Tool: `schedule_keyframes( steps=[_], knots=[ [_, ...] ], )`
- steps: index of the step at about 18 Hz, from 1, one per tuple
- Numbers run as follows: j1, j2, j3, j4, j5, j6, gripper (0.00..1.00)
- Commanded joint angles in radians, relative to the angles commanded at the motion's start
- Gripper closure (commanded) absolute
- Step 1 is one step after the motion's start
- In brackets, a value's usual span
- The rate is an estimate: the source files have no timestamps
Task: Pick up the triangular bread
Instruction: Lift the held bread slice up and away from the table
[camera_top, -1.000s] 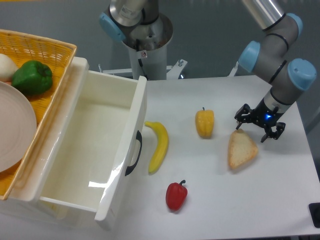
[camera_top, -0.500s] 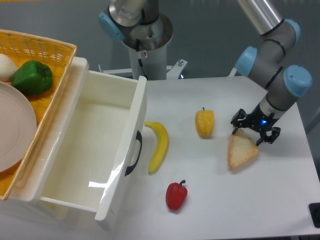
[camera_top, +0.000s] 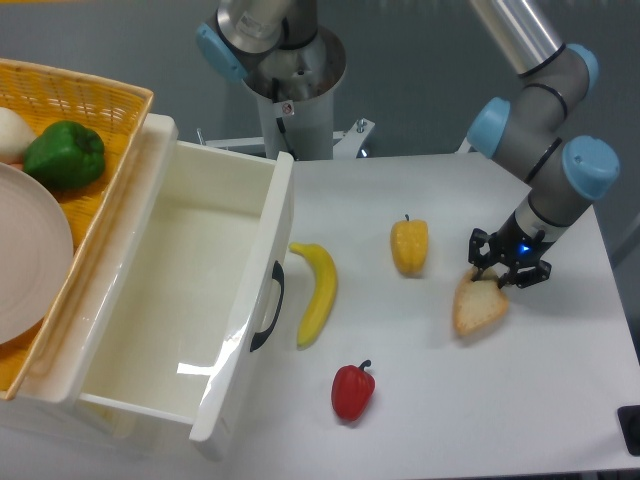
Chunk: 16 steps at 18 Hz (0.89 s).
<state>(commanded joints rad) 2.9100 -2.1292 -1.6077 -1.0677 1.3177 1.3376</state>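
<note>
The gripper (camera_top: 508, 273) is sitting at the top corner of the triangular bread (camera_top: 478, 306), fingers narrowed around that tip, apparently gripping it; probably the narrow corner is chosen because it fits between the fingers. The bread is lying on the white table (camera_top: 450, 400), at 4 o'clock from the yellow pepper (camera_top: 409, 246); lifting looks next.

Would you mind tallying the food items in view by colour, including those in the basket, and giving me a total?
Yellow: 2, the banana and yellow pepper
Red: 1, the red pepper
Green: 1, the green pepper in the basket
Tan: 1, the triangular bread
White: 1, a round white item, partly cut off
Total: 6
</note>
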Motion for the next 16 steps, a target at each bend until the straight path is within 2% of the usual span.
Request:
schedule_keyframes(
  steps=[5,7,13,16],
  knots=[
    [-0.005,0.002,0.073,-0.002,0.005,0.005,1.00],
    [-0.008,-0.005,0.119,-0.006,0.055,0.032,1.00],
    [0.009,-0.032,0.196,-0.014,0.084,0.222,1.00],
    [0.023,-0.055,0.268,-0.034,0.081,0.351,1.00]
  ],
)
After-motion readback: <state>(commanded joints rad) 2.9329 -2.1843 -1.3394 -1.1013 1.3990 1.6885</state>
